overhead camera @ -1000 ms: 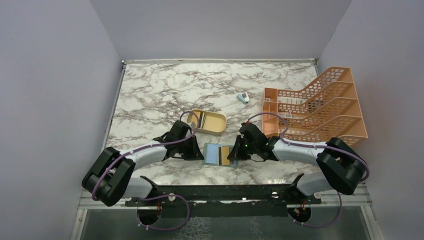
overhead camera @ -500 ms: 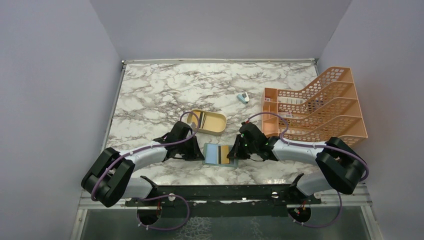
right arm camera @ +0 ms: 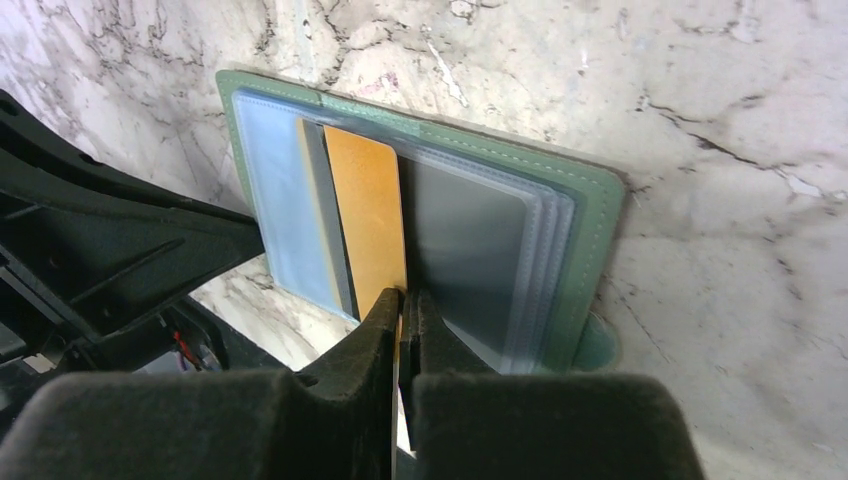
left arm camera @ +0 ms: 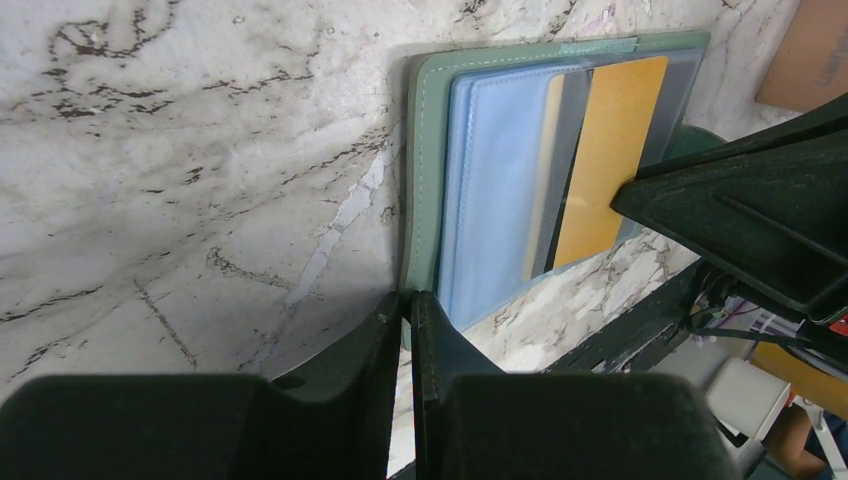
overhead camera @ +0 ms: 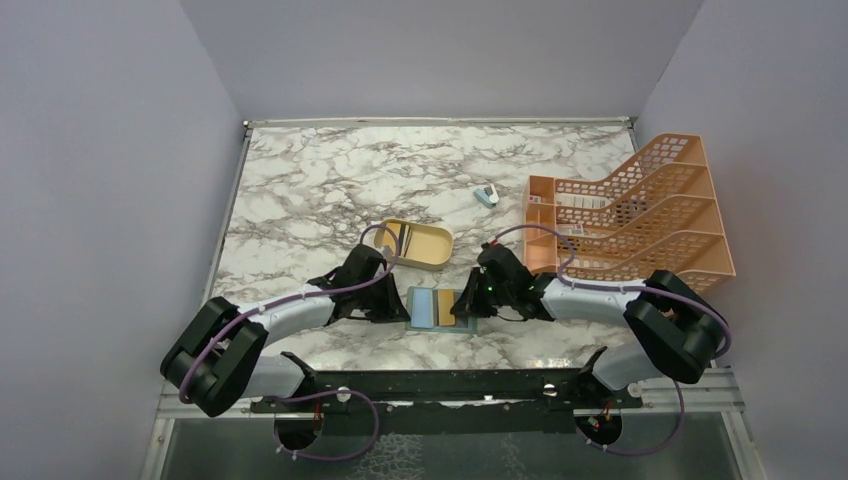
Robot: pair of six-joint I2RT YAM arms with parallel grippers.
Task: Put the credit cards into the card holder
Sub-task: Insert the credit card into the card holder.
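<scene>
The grey-green card holder (overhead camera: 422, 308) lies open on the marble between both grippers, its pale blue pockets up (left arm camera: 500, 190) (right arm camera: 480, 240). My left gripper (overhead camera: 402, 311) (left arm camera: 407, 300) is shut on the green edge at its left side. A tan-orange credit card (overhead camera: 447, 308) (left arm camera: 610, 150) (right arm camera: 365, 210) lies across the middle pockets. Its right edge is pinched by my right gripper (overhead camera: 463, 306) (right arm camera: 408, 297), which is shut. A pale strip and a dark strip show beside the card under the clear pocket.
A tan oval dish (overhead camera: 437, 247) sits just behind the holder. An orange mesh file rack (overhead camera: 640, 215) fills the right side. A small blue-and-white gadget (overhead camera: 486, 195) lies left of it. The black base rail (overhead camera: 440, 385) runs along the near edge.
My right gripper has slid a little to the left with the tan card, carrying it further over the holder's pockets. The left gripper has held its place on the edge.
</scene>
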